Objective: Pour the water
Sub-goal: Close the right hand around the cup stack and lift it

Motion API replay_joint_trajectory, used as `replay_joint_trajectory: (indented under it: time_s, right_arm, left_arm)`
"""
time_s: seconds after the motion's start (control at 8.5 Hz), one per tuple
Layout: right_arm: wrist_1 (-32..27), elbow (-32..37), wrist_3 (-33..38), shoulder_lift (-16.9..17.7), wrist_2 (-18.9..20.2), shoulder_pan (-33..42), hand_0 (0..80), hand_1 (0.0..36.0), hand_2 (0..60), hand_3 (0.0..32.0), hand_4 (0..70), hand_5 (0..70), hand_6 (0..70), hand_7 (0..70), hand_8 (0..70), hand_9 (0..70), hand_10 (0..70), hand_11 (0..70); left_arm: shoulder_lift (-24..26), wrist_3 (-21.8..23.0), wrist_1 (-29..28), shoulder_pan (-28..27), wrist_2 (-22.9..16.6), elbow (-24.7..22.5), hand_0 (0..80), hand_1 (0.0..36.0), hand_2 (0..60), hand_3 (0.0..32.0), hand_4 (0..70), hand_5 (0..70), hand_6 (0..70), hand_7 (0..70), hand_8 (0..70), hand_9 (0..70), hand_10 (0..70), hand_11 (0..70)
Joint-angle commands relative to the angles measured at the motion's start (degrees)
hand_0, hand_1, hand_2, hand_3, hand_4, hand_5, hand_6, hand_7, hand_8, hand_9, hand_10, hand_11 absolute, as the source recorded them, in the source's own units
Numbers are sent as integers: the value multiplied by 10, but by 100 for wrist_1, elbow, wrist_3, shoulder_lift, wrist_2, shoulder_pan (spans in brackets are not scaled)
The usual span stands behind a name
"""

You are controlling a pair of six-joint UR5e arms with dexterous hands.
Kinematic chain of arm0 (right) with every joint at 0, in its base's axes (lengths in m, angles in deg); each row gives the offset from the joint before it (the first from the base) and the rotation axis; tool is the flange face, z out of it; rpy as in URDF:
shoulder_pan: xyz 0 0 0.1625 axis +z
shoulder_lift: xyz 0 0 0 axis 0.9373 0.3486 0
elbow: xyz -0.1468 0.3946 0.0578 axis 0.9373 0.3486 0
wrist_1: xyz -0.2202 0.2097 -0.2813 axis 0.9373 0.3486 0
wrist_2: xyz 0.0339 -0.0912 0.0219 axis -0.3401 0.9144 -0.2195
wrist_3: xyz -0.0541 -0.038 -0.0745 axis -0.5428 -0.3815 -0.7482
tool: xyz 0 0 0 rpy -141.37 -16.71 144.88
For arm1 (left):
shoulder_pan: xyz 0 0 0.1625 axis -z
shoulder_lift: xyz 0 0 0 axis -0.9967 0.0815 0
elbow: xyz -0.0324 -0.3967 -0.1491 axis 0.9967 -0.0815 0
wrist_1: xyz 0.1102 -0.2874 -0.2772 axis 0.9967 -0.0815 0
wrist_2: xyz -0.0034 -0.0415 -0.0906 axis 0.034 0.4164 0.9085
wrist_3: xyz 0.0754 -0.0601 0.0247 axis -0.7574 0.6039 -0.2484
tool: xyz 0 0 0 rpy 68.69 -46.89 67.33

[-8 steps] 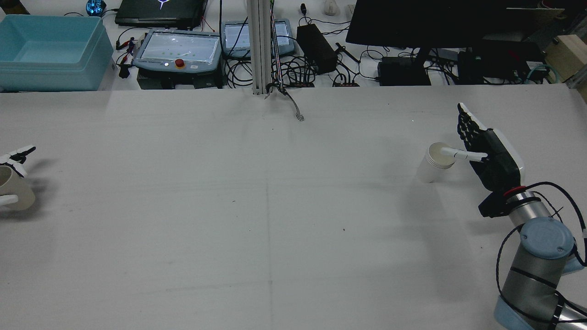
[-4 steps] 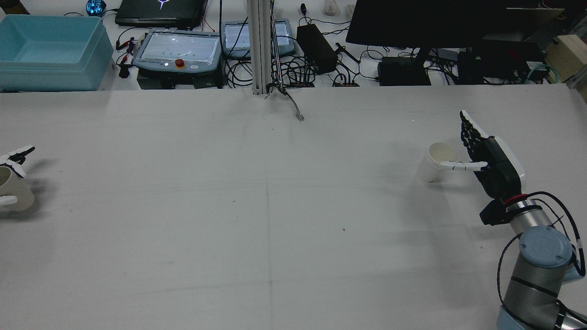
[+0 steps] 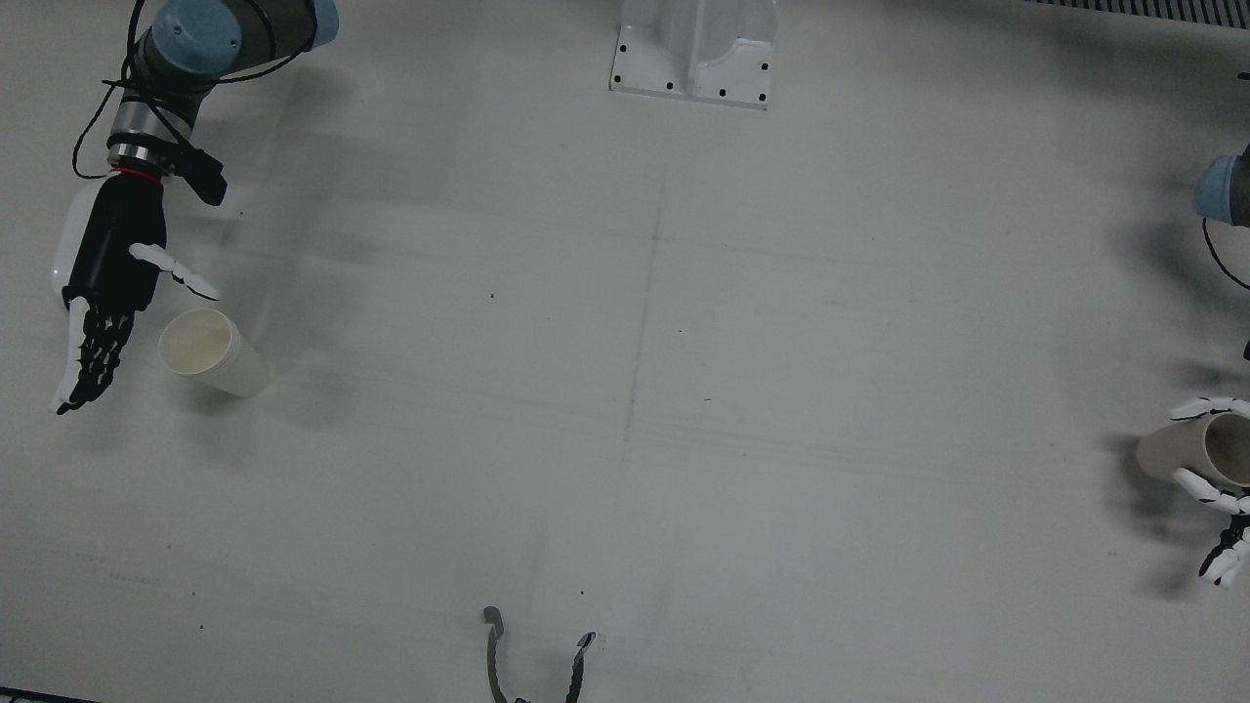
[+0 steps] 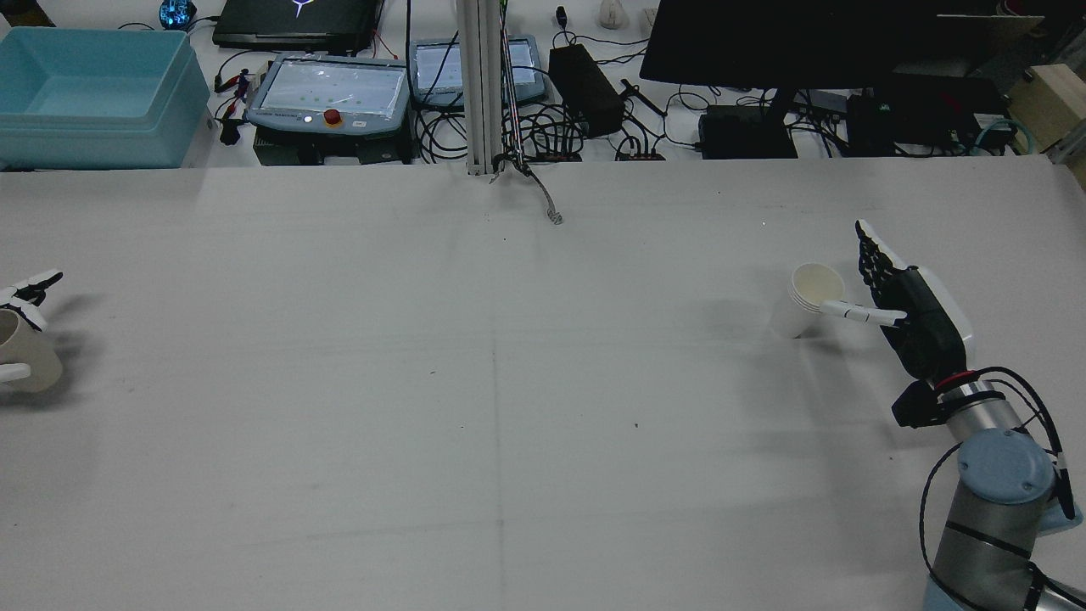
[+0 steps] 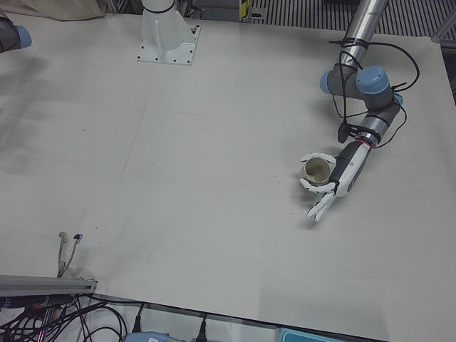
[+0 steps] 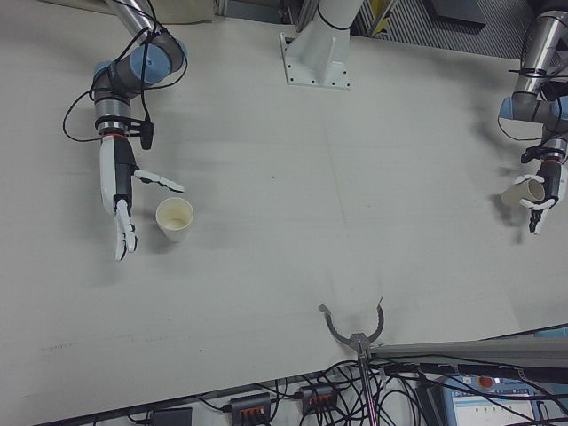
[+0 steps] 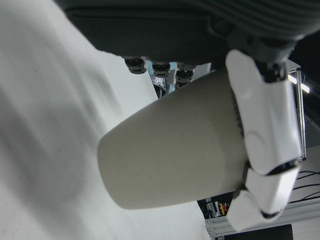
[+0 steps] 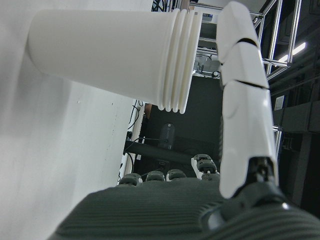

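Note:
A stack of white paper cups [image 4: 806,301] [image 3: 210,351] [image 6: 175,217] stands upright on the table's right half in the rear view. My right hand [image 4: 908,318] [image 3: 103,283] [image 6: 120,191] is open just beside it, fingers straight, thumb reaching toward the cup's side without gripping. In the right hand view the white cups [image 8: 110,55] sit apart from the thumb [image 8: 245,110]. At the far left edge of the rear view, my left hand [image 4: 21,293] [image 5: 335,182] [image 3: 1221,488] is shut on a beige cup [image 4: 25,361] [image 5: 317,168] [image 7: 175,150], which is upright.
A metal two-pronged clip [image 4: 551,208] [image 3: 532,654] hangs over the far table edge at the middle. Behind that edge are a blue bin [image 4: 93,93], teach pendants [image 4: 327,93] and cables. The arms' pedestal [image 3: 693,49] is at the near middle.
My right hand has drawn back toward its arm base; its thumb, earlier over the white cup's rim, now sits beside the cup. The left hand with the beige cup has barely shifted.

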Motion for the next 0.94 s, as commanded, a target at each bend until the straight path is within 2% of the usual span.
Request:
replay_joint_trajectory:
  time_s: [0.0, 0.47, 0.82]
  right_arm:
    - [-37, 184, 44, -70, -53, -104, 623, 295, 74, 0, 0, 0, 0, 0, 0, 0, 0, 8]
    - [-46, 431, 61, -264, -176, -289, 601, 281, 89, 0, 0, 0, 0, 0, 0, 0, 0, 10]
    - [-37, 440, 149, -255, -184, -298, 598, 280, 94, 0, 0, 0, 0, 0, 0, 0, 0, 11]
  left_arm:
    - [12, 0, -53, -9, 0, 75, 524, 175, 274, 0, 588, 503, 102, 74, 45, 24, 24, 44]
    - [20, 0, -194, -9, 0, 225, 524, 174, 281, 0, 601, 507, 107, 77, 49, 27, 26, 47]
    - [64, -18, -211, -18, 0, 268, 522, 173, 280, 0, 598, 508, 109, 76, 50, 28, 28, 49]
